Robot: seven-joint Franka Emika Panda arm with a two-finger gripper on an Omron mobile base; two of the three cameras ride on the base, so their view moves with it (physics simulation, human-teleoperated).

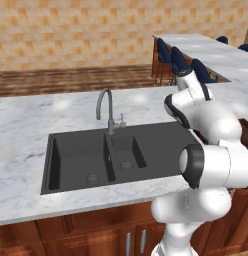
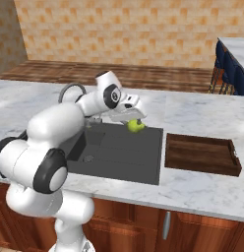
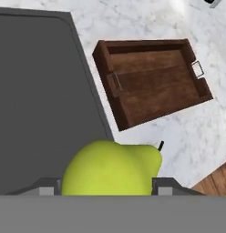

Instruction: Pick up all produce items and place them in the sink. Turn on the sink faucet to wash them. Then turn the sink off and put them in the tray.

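Note:
My gripper [image 2: 134,122] is shut on the produce item [image 2: 136,126], a small yellow-green fruit with a pointed end. It hangs just above the flat drainboard at the right end of the dark grey sink [image 2: 121,153]. In the hand view the produce item [image 3: 110,167] sits low between my gripper's [image 3: 108,186] two finger tips, with the sink [image 3: 42,95] under it on the left. The brown wooden tray [image 2: 200,168] lies on the counter right of the sink, and the tray [image 3: 151,88] holds nothing. The grey gooseneck sink faucet [image 1: 107,107] stands behind the basins, and no water is running.
White marble counter [image 1: 26,125] surrounds the sink, with wooden cabinet doors [image 2: 143,226] below its front edge. Blue bar stools [image 1: 172,59] stand at a second counter to the back right. My own arm [image 1: 211,150] covers the sink's right end in the left base view.

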